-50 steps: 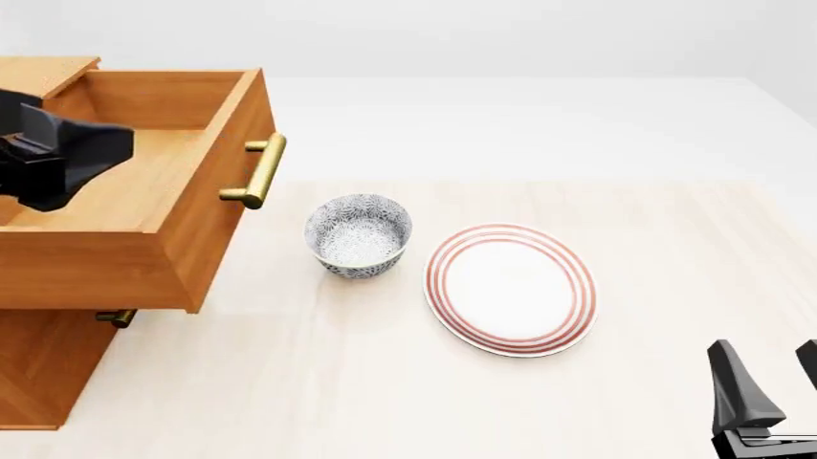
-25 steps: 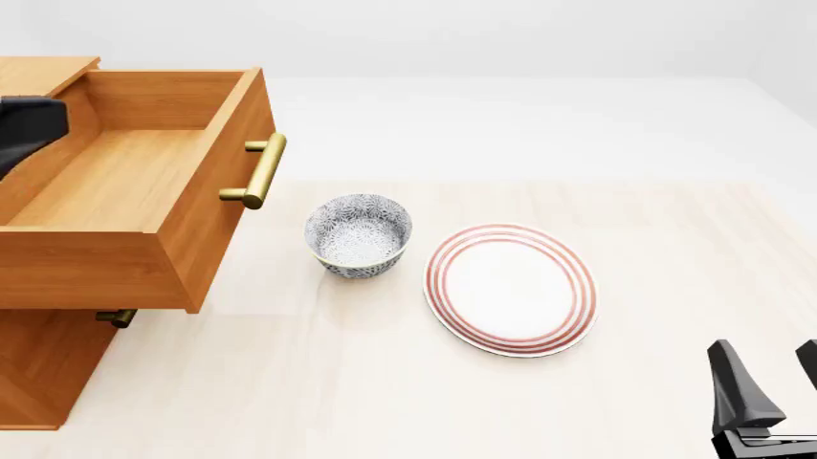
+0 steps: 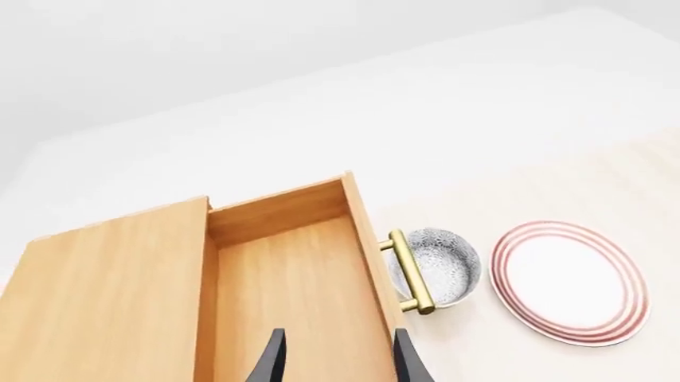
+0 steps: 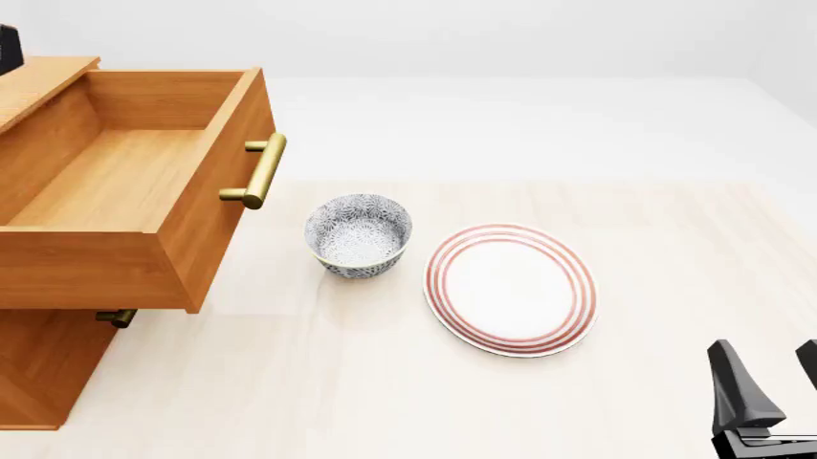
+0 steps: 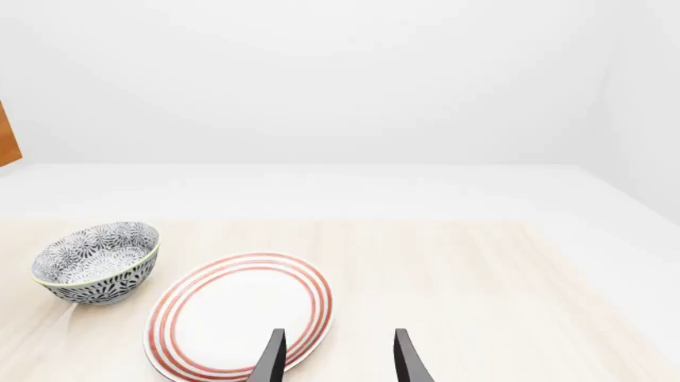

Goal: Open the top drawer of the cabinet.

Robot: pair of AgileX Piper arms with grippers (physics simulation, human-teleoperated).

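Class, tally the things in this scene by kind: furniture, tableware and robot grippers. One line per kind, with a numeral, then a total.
Furniture: 1, the cabinet, its top drawer pulled out.
Tableware: 2, a patterned bowl and a red-ringed plate.
Grippers: 2, the left gripper and the right gripper, both open and empty.
Total: 5

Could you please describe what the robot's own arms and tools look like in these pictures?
Only small parts show. The right tool has two matte black fingers, tapering to narrow tips, on a black base with fine pale lines. The left tool shows the same pair of slim black pointed fingers. A small black piece of the left arm sits at the front view's edge. No cables or markings are visible.
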